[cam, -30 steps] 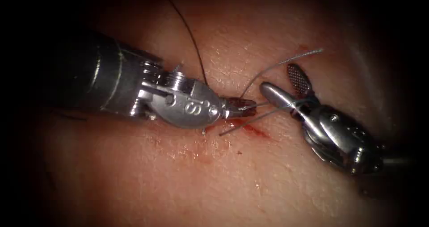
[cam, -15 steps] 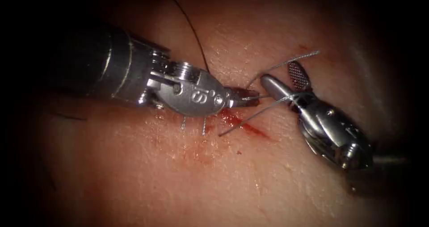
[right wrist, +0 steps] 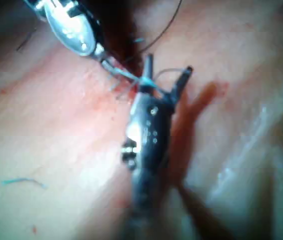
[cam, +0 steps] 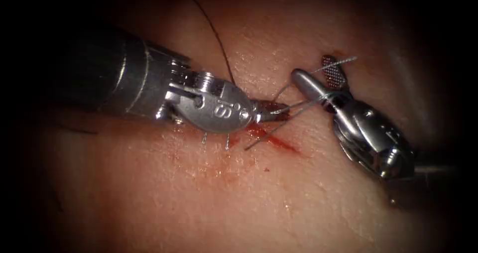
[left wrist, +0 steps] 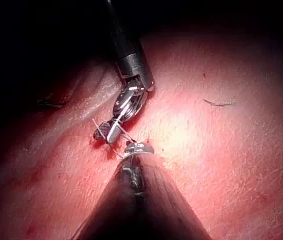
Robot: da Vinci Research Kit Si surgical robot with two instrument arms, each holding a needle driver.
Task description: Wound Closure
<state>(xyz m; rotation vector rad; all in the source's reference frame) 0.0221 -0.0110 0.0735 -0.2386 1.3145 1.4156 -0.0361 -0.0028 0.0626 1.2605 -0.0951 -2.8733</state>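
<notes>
The left tool [cam: 273, 112] reaches in over the cut [cam: 277, 141] and its jaws are shut on pale thread [cam: 291, 106]. The same strands run right, between the open jaws of the right tool [cam: 311, 67], close to their hinge. One free thread end [cam: 348, 60] points up and right; another [cam: 249, 148] lies over the cut's red fluid. A dark thread [cam: 219, 41] climbs away behind the left tool. I cannot make out a needle. The left wrist view has the left tool [left wrist: 137, 148] facing the right tool [left wrist: 105, 135]. In the right wrist view the right tool [right wrist: 166, 67] stands open.
Two short cut thread ends [cam: 215, 139] stick up from the tissue [cam: 259, 203] just below the left tool's wrist. A loose thread scrap [left wrist: 220, 104] lies on the tissue away from the cut, also seen as a scrap [right wrist: 24, 182] in the right wrist view.
The left tool has slid a little to the right, still holding the thread. The right tool has moved up and slightly left with its open jaws, and the thread loop between them has shrunk.
</notes>
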